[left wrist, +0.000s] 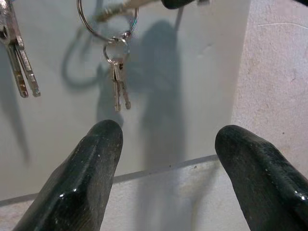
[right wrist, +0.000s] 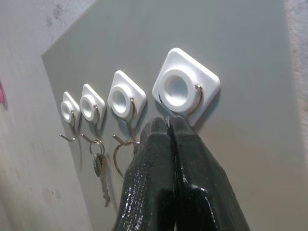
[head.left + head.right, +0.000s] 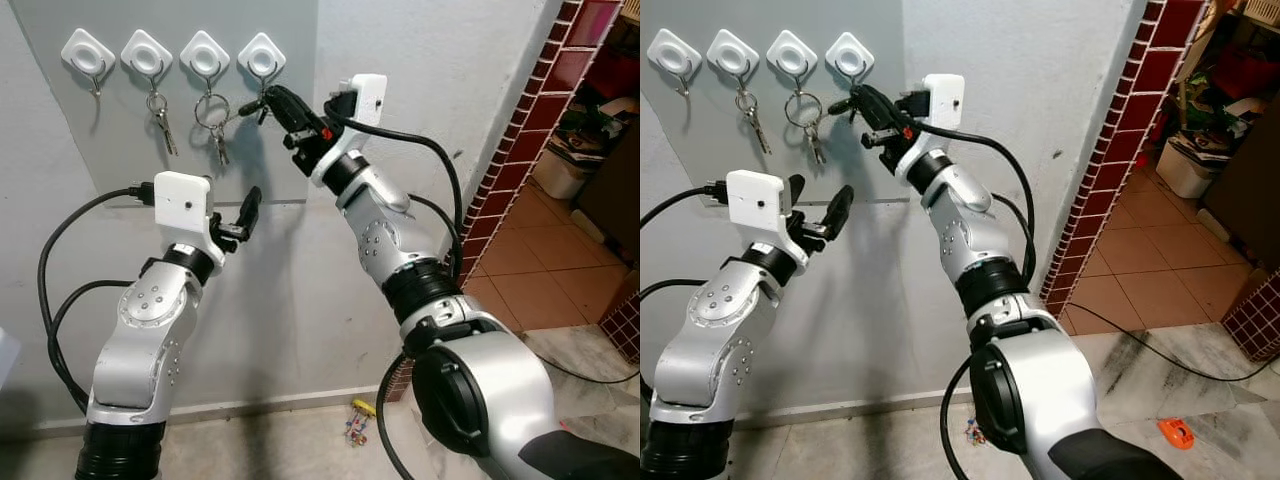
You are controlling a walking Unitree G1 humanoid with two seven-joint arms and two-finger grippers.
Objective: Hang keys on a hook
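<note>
Right hand (image 3: pixel 262 104), top middle, is pinched tight on the key ring (image 3: pixel 211 110) by the 4th hook (image 3: pixel 262 55). Left hand (image 3: pixel 250 212), mid-left, is wide open w/ nothing in it.

Grey wall (image 3: pixel 400 60); red-tiled pillar (image 3: pixel 530 120); terracotta floor tiles (image 3: pixel 540 270) beyond.

A home entryway: wall key hooks (image 3: pixel 175 55), red-tiled pillar (image 3: pixel 525 130), terracotta floor (image 3: pixel 545 270), household clutter (image 3: pixel 590 130).

Bare wall below the hooks (image 3: pixel 205 55) — hanging keys (image 3: pixel 163 122) crowd beneath.
</note>
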